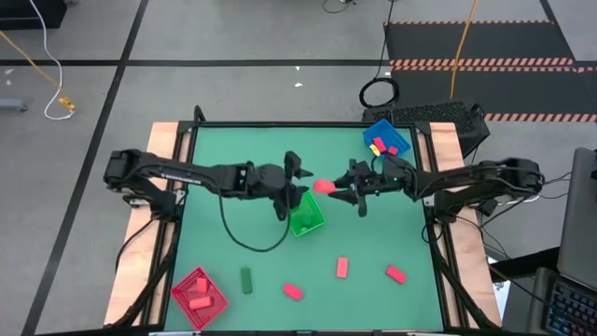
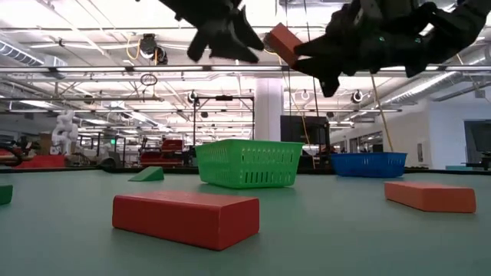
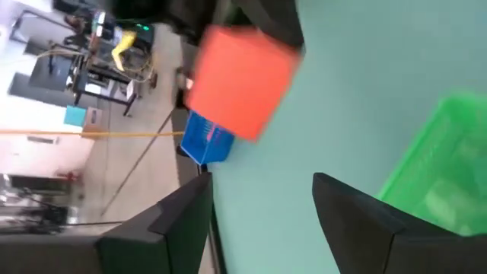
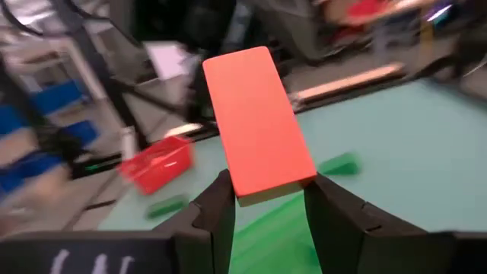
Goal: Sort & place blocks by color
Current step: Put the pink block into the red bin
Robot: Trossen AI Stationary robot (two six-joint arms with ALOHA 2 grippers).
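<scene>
Both arms reach inward, meeting above mid-table: the right gripper [image 1: 340,191] pinches a red block [image 1: 324,186] aloft beside the green bin [image 1: 308,215], facing the left gripper [image 1: 297,183], fingers spread and empty. On the table lie three red blocks and two green blocks [image 1: 246,279].

Two dark jointed arms, black cable looping under the left arm [image 1: 187,175], angular black fingers [image 4: 217,217]

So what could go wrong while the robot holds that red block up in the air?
The right gripper pinches only the end of the red block, so it might slip and fall into the green bin just below, the wrong color. The open left gripper is close, so the two arms could bump.
</scene>
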